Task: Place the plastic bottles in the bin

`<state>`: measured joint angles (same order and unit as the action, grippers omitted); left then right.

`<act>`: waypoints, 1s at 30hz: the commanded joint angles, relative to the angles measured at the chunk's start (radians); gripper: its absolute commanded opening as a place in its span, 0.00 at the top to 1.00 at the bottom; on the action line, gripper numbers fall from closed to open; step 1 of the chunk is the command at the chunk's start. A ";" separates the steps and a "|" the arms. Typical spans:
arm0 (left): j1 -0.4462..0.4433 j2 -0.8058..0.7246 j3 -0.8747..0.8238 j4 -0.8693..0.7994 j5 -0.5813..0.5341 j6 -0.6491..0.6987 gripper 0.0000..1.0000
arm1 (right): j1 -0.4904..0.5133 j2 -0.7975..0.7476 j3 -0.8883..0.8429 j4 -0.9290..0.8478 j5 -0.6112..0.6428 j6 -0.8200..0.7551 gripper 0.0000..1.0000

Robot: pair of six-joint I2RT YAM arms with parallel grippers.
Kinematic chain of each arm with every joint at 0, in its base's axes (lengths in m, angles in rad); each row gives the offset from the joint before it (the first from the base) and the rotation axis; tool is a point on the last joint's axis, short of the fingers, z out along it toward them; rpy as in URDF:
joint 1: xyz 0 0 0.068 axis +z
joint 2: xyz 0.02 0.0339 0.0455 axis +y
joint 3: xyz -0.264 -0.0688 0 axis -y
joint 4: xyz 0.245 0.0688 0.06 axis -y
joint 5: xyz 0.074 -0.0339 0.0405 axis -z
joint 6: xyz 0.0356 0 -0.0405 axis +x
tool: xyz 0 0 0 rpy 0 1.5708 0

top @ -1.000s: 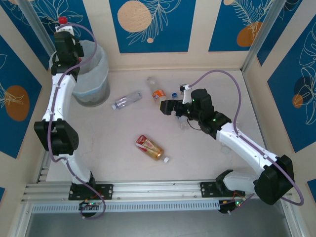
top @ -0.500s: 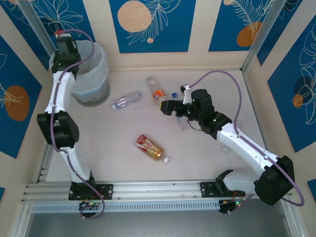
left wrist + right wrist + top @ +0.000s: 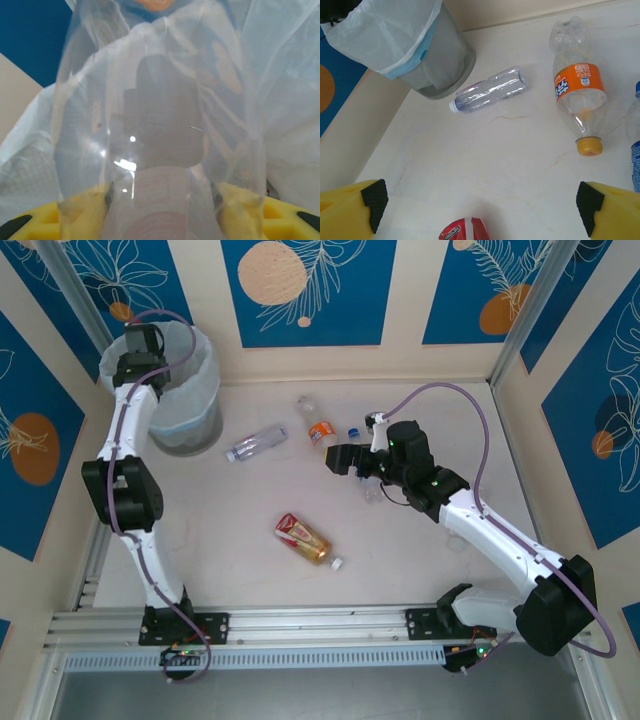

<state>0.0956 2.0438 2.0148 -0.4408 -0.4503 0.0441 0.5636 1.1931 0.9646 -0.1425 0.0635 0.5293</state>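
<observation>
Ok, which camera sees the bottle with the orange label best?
The right wrist view: the orange-label bottle lies whole and close, cap and label plain. The top view shows it small, far off.

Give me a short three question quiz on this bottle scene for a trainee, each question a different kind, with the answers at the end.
1. True or false: the orange-label bottle lies on its side on the table with its cap on.
2. Which bottle lies nearest the bin? A) the clear white-capped bottle B) the red-yellow bottle C) the orange-label bottle
3. Fill in the missing word: the right fingers stand ___, with nothing between them.

Key: 1 true; 2 A; 3 open.
</observation>
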 commanded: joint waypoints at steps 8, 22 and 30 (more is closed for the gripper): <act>0.004 0.021 0.139 -0.103 0.012 -0.028 0.28 | 0.009 -0.003 0.018 -0.017 0.024 -0.017 0.01; -0.005 -0.061 0.165 -0.126 0.189 -0.116 0.07 | 0.009 0.002 0.023 -0.046 0.070 -0.002 0.01; -0.025 -0.099 0.156 -0.118 0.221 -0.116 0.01 | 0.007 0.007 0.026 -0.049 0.078 0.001 0.01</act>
<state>0.0811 1.9942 2.1548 -0.5629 -0.2565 -0.0624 0.5655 1.1950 0.9646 -0.1780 0.1253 0.5301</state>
